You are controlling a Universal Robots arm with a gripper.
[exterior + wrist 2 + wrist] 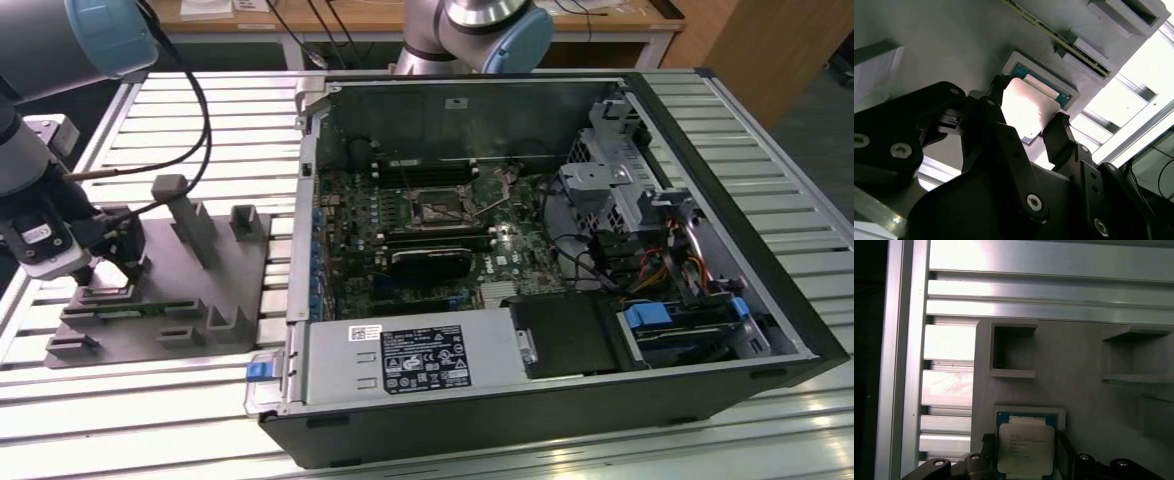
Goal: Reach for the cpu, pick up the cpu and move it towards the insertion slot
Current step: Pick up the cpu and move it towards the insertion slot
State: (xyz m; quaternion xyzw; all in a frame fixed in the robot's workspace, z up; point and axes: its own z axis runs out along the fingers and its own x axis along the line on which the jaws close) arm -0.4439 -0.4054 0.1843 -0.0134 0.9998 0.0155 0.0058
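The cpu [1029,107] is a small square chip with a silvery top, lying in a pale-rimmed recess of the grey fixture block [187,290] at the exterior view's left. My gripper [111,272] is down on the block. In both wrist views its black fingers [1061,135] press against two opposite edges of the cpu [1025,447], so the gripper [1025,440] is shut on it. The chip sits level with its recess. The insertion slot [434,207], a shiny metal frame with a dark centre, is on the motherboard inside the open computer case [694,120].
Upright posts [180,215] rise from the fixture block close to the gripper. A cable [200,120] loops from the arm over the slatted aluminium table [200,100]. The case's metal wall [310,200] stands between block and motherboard. A second arm's base [474,30] is behind the case.
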